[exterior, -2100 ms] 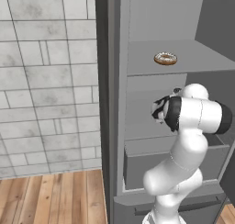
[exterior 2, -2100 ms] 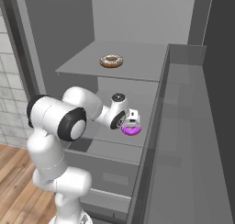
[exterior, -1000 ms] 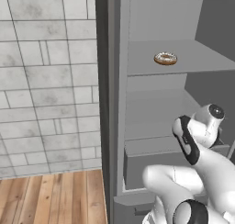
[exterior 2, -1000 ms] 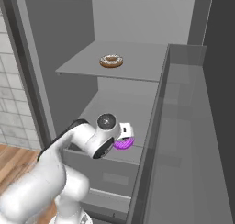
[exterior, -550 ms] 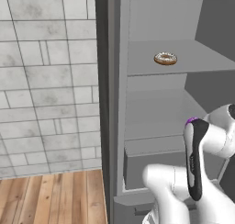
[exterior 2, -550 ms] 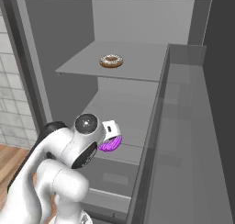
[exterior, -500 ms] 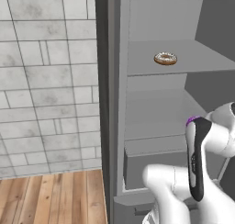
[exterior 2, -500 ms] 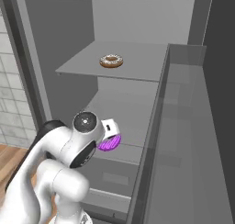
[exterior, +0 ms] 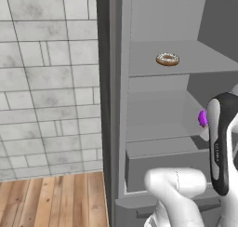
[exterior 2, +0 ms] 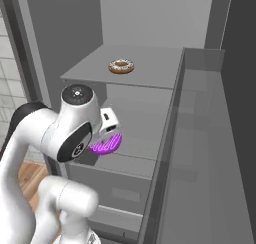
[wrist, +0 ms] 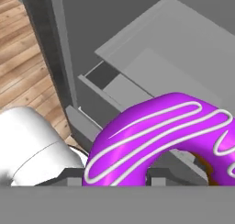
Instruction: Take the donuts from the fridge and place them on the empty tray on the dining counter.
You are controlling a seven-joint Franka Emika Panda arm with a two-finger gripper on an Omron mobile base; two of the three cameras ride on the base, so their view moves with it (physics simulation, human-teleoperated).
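Inside the open fridge, at the level of the middle shelf, I see my gripper closed partway around the purple donut. From the right base view the donut hangs just under the hand, tilted, above the shelf and not resting on it. From the hand view the purple donut is right up against the camera, its white icing stripes clear, with the finger tips dark at its lower edge; I cannot see the pads' exact contact there. From the left base view a sliver of purple shows beside my forearm, in front of the shelf.

On the upper shelf the brown donut with its pale sprinkled topping lies flat, well apart from the hand; I see it also from the right, near the middle of that shelf.

Below the middle shelf I see a grey drawer front. To the left of the fridge stands a pale tiled wall above a wooden floor.
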